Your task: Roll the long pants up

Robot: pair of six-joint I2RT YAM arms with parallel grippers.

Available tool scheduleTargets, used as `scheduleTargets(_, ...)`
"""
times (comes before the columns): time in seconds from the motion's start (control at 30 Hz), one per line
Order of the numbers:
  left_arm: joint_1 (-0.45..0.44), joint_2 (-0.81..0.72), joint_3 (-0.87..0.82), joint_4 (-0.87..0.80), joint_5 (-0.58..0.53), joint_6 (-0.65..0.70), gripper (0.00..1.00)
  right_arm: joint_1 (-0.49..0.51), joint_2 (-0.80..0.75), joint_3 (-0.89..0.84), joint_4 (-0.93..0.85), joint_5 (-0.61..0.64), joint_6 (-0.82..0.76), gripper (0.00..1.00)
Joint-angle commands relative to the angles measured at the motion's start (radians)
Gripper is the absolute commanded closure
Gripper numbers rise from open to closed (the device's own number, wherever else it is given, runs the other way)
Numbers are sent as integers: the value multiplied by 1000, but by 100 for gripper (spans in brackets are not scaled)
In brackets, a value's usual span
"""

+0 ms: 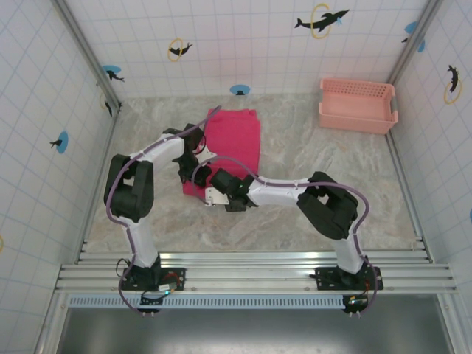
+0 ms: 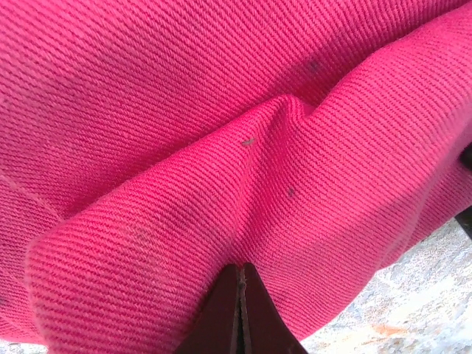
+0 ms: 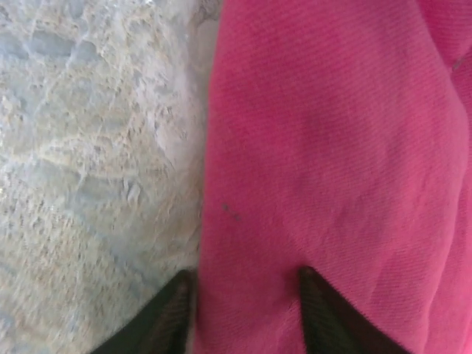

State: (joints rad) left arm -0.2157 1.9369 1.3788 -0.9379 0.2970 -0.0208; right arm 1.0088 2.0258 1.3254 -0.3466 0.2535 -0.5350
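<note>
Two pincers engage the long pants (image 1: 234,140): left pincer (image 2: 240,310) clamped on a fold, right pincer (image 3: 247,310) spread astride the frame-left edge. Advance both evenly; keep the roll tight.

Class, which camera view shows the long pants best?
The top external view: the long pants lie as a flat folded strip on the table, far end fully outlined. The left wrist view gives close bunched folds; the right wrist view, one edge against the table.
</note>
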Motion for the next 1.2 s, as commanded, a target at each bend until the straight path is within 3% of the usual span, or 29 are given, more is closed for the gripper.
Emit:
scheduleTargets(0.0, 12, 17, -4, -55, -20, 34, 98, 2, 103, 17, -36, 47, -53, 80)
scheduleTargets(0.07, 13, 11, -4, -55, -20, 36, 98, -1, 131, 36, -55, 62, -70, 92)
scheduleTargets(0.2, 17, -7, -4, -55, -10, 36, 98, -14, 139, 67, -138, -7, -90, 100)
scheduleTargets(0.43, 37, -42, -12, -49, 14, 39, 94, -37, 103, 74, -211, -109, -81, 100)
scheduleTargets(0.57, 57, -78, -5, -54, 15, 38, 86, -59, 105, 174, -394, -285, -60, 100)
scheduleTargets(0.67, 80, -136, -4, -47, -6, 31, 70, -65, 83, 232, -503, -425, -32, 100)
scheduleTargets(0.77, 94, -192, 51, -55, -44, 33, 62, -68, 55, 282, -588, -559, 12, 100)
scheduleTargets(0.97, 93, -257, 82, -67, -43, 36, 60, -89, 90, 453, -834, -919, 63, 100)
scheduleTargets(1.17, 94, -292, 42, -59, -39, 37, 60, -194, 138, 484, -805, -1292, 216, 100)
